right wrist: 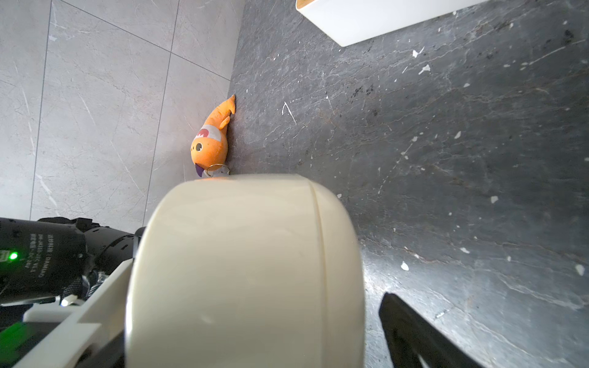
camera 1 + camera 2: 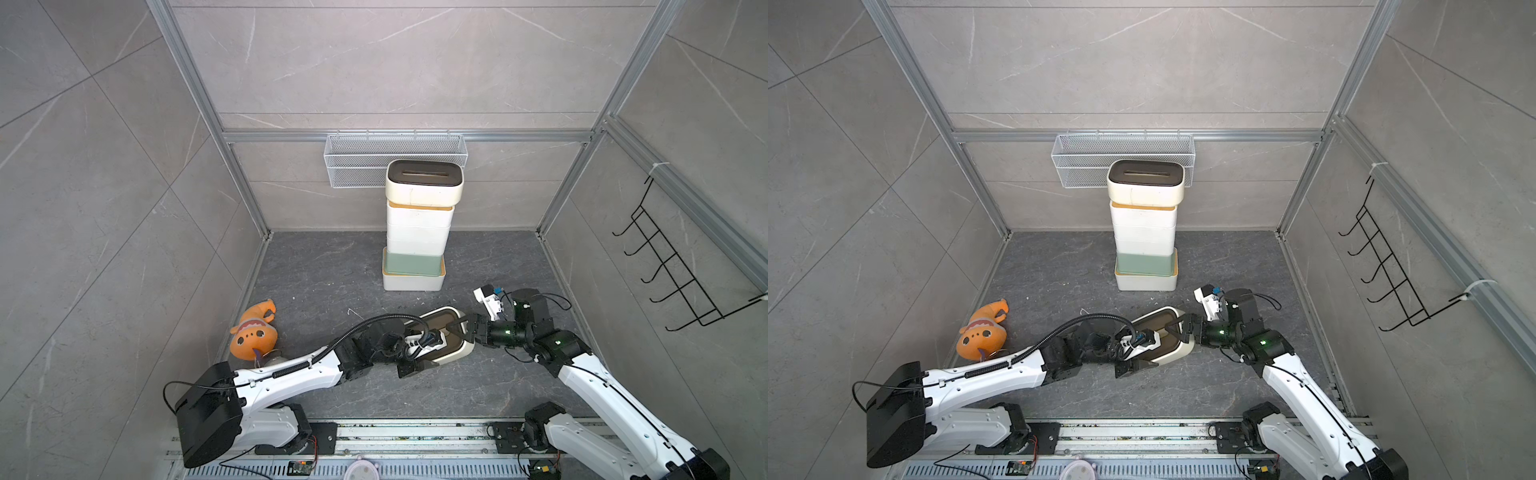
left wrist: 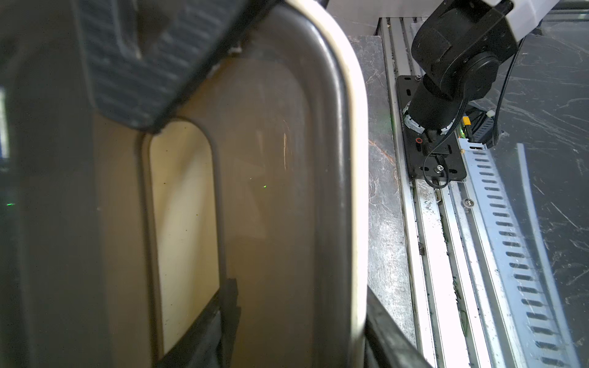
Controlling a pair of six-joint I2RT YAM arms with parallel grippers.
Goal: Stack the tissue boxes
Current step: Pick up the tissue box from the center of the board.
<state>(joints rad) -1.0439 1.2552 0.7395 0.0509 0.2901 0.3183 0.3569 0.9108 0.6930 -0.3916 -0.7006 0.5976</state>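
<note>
A tall stack of tissue boxes (image 2: 417,224) (image 2: 1144,224) stands at the back of the dark floor, topped by a cream box with a dark brown lid (image 2: 424,187). Near the front, another cream box with a brown lid (image 2: 461,353) (image 2: 1177,353) hangs tilted between both arms. My left gripper (image 2: 428,349) (image 3: 306,331) is shut on its lid edge, with one finger (image 3: 229,318) in the slot and the other outside the rim. My right gripper (image 2: 463,330) (image 1: 287,331) straddles the box's far end. Its visible finger (image 1: 414,334) stands apart from the box, so it is open.
An orange plush toy (image 2: 253,332) (image 1: 210,140) lies against the left wall. A white wire mesh basket (image 2: 357,158) hangs on the back wall behind the stack. A black hook rack (image 2: 673,274) is on the right wall. The arms' rail (image 2: 415,432) runs along the front.
</note>
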